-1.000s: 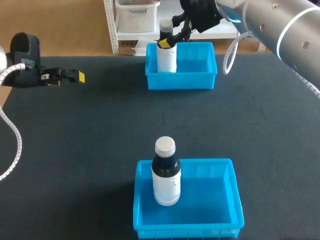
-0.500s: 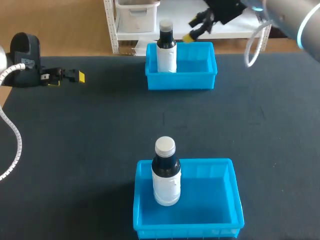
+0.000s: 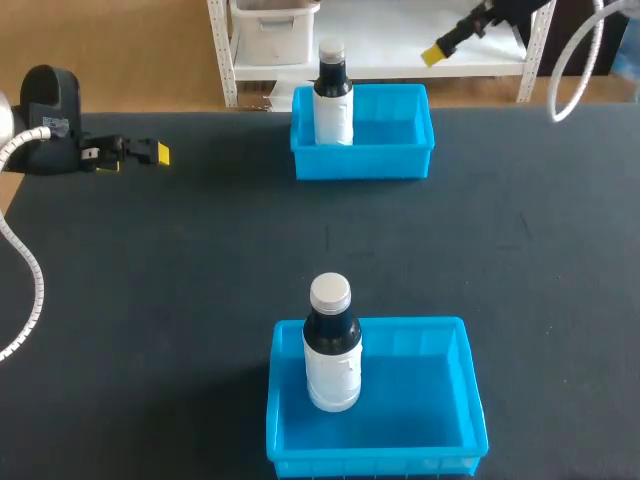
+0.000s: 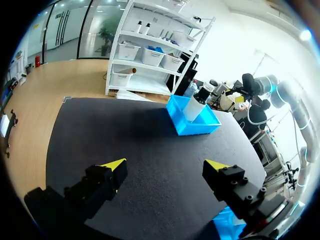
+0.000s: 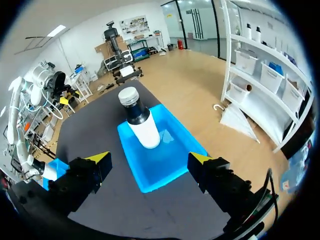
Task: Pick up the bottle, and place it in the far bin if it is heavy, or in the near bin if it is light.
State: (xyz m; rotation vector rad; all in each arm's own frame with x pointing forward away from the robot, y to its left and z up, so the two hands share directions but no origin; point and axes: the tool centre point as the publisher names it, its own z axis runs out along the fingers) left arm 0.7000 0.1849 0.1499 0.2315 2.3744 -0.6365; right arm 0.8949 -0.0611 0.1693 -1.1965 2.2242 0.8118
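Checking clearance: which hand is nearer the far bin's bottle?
Right. The right hand hangs raised beyond the far bin's right side, bottle ahead of it; the left hand is well left of it, near the table edge.

pretty much just the flat black matte-topped bench point(image 3: 150, 300), surface looks kinda felt-like, one faint thin scuff line point(image 3: 327, 238) near the middle, few pale specks scattered around, straight far edge, same dark top in both wrist views

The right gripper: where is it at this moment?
In the head view the right gripper is at the far right, beyond the back right corner of the far bin, open and apart from the bottle standing in that bin.
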